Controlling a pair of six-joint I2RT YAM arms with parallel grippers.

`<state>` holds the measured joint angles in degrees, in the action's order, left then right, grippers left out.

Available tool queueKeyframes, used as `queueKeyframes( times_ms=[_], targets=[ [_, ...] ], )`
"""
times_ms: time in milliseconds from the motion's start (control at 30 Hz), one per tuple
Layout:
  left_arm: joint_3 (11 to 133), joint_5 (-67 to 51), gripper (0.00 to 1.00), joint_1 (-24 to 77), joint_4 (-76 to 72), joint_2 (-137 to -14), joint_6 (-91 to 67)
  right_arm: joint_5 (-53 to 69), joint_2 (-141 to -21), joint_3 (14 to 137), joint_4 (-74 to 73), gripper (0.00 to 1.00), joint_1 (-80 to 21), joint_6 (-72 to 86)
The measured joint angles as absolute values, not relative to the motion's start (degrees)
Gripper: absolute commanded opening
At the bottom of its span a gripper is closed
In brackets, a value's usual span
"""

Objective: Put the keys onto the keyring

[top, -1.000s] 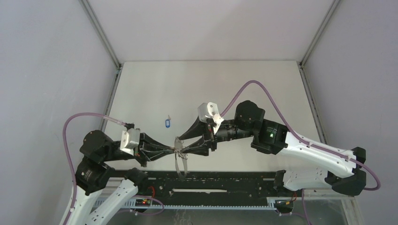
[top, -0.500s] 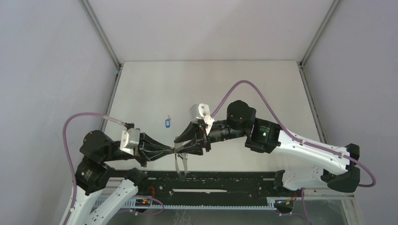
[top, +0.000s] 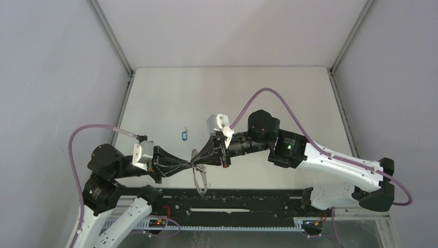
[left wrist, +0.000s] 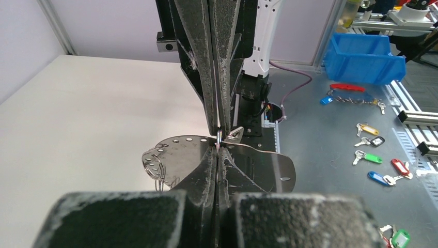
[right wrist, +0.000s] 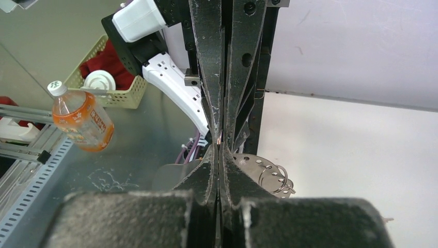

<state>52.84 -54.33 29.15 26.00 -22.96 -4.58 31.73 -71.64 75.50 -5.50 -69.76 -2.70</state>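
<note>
Nothing is looking threaded yet: the blue key [top: 184, 135] is lying loose on the tabletop [top: 268, 93] toward its left edge, well apart from both claws, and the black key is lying on the grey surface among other keys. The left gripper [top: 193, 165] is clenching the keyring [left wrist: 178, 154] over the tabletop's near edge. The right gripper [top: 203, 163] is meeting it tip to tip, clamped tight at the keyring's upper rim; whether it is pinching a small ring there is hard to judge

left end effector [top: 192, 165] and right end effector [top: 199, 161] closed, tip to tip.
</note>
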Motion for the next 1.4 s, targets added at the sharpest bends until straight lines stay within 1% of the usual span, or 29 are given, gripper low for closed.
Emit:
queueKeyframes(
  times_ms=[100, 133, 200, 267, 367, 500, 633, 800, 1233, 1400],
  targets=[
    [52.84, -54.15, 0.00, 29.15, 26.17, -22.87, -4.56, 31.55, -71.64, 75.50, -5.63, 0.00, -69.76, -2.70],
    [52.84, -54.13, 0.05, 29.15, 26.26, -22.87, -4.56, 31.51, -71.66, 75.53, -5.76, 0.00, -69.76, -2.70],
    [52.84, -54.02, 0.22, 29.15, 26.57, -22.87, -4.54, 31.33, -71.81, 75.92, -6.50, 0.00, -69.76, -2.70],
    [52.84, -53.76, 0.34, 29.15, 27.14, -22.87, -3.86, 30.83, -72.36, 77.32, -8.71, 0.00, -69.76, -2.66],
    [53.67, -53.52, 0.38, 29.15, 30.72, -23.44, -0.78, 29.21, -74.24, 81.32, -14.48, 0.00, -69.65, -2.68],
    [56.69, -52.71, 0.38, 29.15, 37.93, -25.52, 5.78, 26.50, -78.35, 89.14, -24.58, 0.00, -69.54, -3.22],
    [58.52, -52.14, 0.35, 29.15, 43.81, -26.13, 11.79, 24.18, -81.23, 93.78, -31.86, 0.00, -70.11, -4.29],
    [59.07, -51.35, 0.32, 29.15, 47.24, -26.76, 15.09, 21.43, -83.99, 97.56, -39.55, 0.00, -71.64, -6.15],
    [59.09, -51.42, 0.31, 29.15, 49.08, -29.85, 16.56, 18.85, -88.79, 106.19, -47.77, 0.00, -73.76, -9.30],
    [59.09, -51.42, 0.25, 29.15, 49.41, -30.00, 16.56, 18.41, -90.74, 107.87, -49.45, 0.00, -74.06, -10.24]
  ],
)
